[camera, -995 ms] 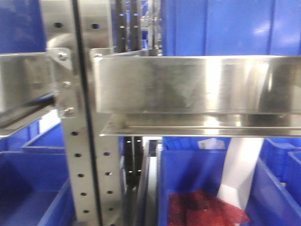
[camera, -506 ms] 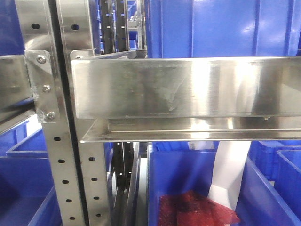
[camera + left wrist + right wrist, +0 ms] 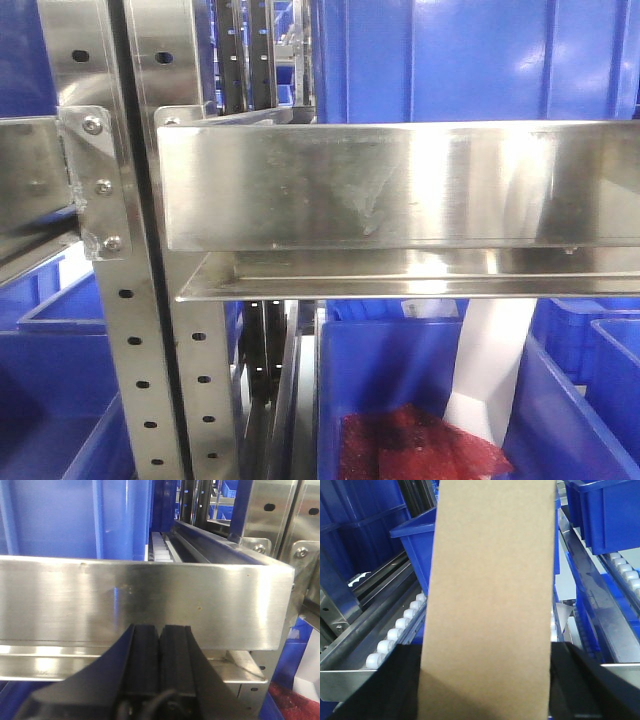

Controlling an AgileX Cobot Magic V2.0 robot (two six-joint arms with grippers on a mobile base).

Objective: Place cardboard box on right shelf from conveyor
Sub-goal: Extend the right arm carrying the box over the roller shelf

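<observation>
Right gripper [image 3: 487,680] grips the box [image 3: 490,590] between its dark fingers [image 3: 385,690]. The tan slab stands up and fills the wrist view, with roller tracks [image 3: 395,630] and a blue bin [image 3: 415,540] behind it. Out front, the shelf [image 3: 400,185] shows its scuffed steel lip, and below it a bin [image 3: 400,370] holds something red [image 3: 420,445]. Left gripper [image 3: 159,645] is pinched closed, empty, fingers pressed together just before a steel lip [image 3: 150,600].

Red mesh [image 3: 420,445] lies in a blue bin [image 3: 390,370]; perforated steel upright [image 3: 135,340] stands left.
</observation>
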